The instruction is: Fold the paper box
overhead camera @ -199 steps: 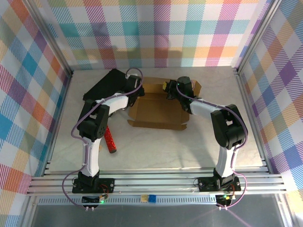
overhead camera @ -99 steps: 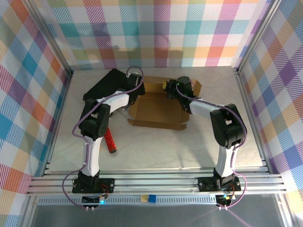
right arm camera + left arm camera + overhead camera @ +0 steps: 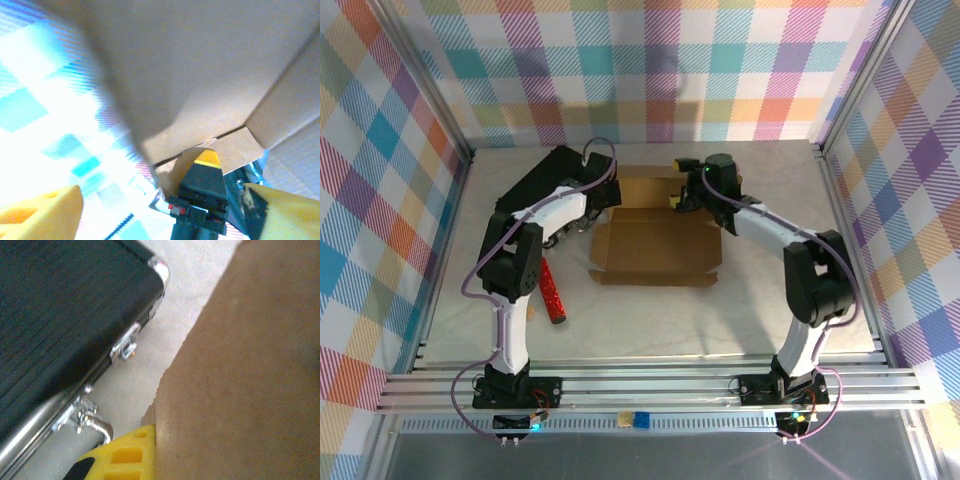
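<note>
Top external: the paper box (image 3: 655,245) lies open.

**Camera setup: one overhead, two tight wrist views**

Top external sits high over the near edge and looks down and forward. It takes in the whole desk (image 3: 650,320) up to the plaid wall (image 3: 650,70).

Left wrist is very close to the paper box (image 3: 240,380) and faces across the desk toward the black case (image 3: 65,320). One of the left fingers (image 3: 125,460) is at frame bottom.

Right wrist is just as close to the paper box (image 3: 200,65), blurred, tilted toward the plaid wall (image 3: 45,100). The right fingers (image 3: 40,207) sit in the bottom corners.

Overlap with overhead:
- **Left wrist:** black case (image 3: 545,175) and paper box (image 3: 655,245).
- **Right wrist:** paper box and plaid wall.
</note>
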